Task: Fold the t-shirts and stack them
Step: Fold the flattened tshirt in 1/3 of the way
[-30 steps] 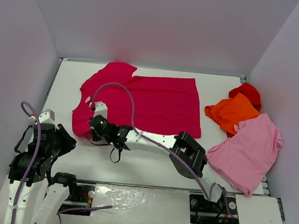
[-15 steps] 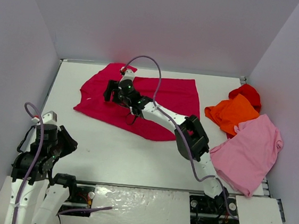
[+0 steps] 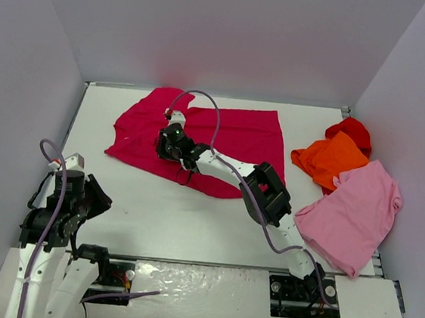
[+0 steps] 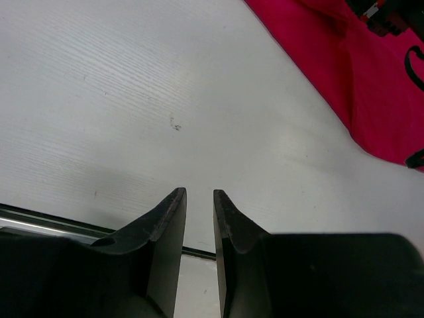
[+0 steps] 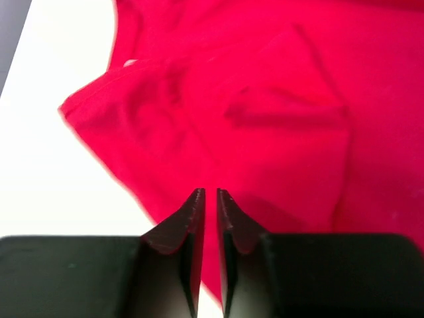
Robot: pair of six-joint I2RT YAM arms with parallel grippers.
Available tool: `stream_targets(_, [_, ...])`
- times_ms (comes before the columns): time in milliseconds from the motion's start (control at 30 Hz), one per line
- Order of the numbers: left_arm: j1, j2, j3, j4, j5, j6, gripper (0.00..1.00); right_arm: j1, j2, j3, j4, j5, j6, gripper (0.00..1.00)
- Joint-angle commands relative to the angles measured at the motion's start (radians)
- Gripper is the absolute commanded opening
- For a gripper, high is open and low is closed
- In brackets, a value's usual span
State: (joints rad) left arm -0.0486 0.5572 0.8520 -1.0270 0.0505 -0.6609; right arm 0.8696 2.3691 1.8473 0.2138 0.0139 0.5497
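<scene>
White table (image 3: 190,225) with four t-shirts: crimson (image 3: 229,142), orange (image 3: 332,160), red (image 3: 351,130), pink (image 3: 351,215); both tools nearly together, empty.

White table (image 3: 153,221); plain walls (image 3: 226,31) (pale lilac).

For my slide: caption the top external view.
Right gripper over the half-folded crimson t-shirt; three other shirts wait at right.

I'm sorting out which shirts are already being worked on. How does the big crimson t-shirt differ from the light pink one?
The crimson t-shirt lies mid-table, far side, partly folded over itself, with the right gripper above it; the light pink t-shirt lies at the right edge, with no gripper near it. The crimson one covers more table. The pink one rests partly over the orange t-shirt; the crimson one touches no other shirt. Both are plain and short-sleeved.
</scene>
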Motion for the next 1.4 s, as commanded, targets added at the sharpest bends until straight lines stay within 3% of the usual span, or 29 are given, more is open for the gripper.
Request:
stream_targets(0, [0.005,0.031,0.009,0.056,0.008,0.013,0.20,0.062,-0.136,-0.004,0.058,-0.014,0.009,0.02])
stream_targets(33, [0.004,0.028,0.009,0.055,0.008,0.012,0.20,0.063,-0.120,0.001,0.053,-0.041,0.015,0.03])
stream_targets(167, [0.004,0.012,0.010,0.048,0.006,0.012,0.20,0.068,-0.087,0.009,0.030,-0.082,0.021,0.28])
stream_targets(200, [0.004,0.010,0.010,0.048,0.006,0.012,0.20,0.068,-0.086,0.008,0.030,-0.076,0.019,0.30])
stream_targets(267, [0.003,0.007,0.010,0.047,0.008,0.012,0.20,0.068,-0.077,0.003,0.027,-0.062,-0.017,0.46])
stream_targets(367, [0.003,0.009,0.009,0.050,0.008,0.014,0.20,0.067,-0.066,0.014,0.009,-0.019,-0.068,0.49])
stream_targets(700, [0.004,0.016,0.009,0.053,0.014,0.020,0.21,0.060,0.024,0.155,-0.102,0.101,-0.216,0.53])
stream_targets(1133, [0.001,0.028,0.004,0.054,0.012,0.018,0.21,0.043,0.146,0.239,-0.209,0.151,-0.235,0.51])
stream_targets(1267, [0.002,0.035,0.005,0.054,0.014,0.018,0.21,0.040,0.157,0.233,-0.209,0.161,-0.233,0.48])
stream_targets(1367, [0.003,0.035,0.004,0.056,0.015,0.020,0.21,0.039,0.156,0.227,-0.209,0.164,-0.229,0.39])
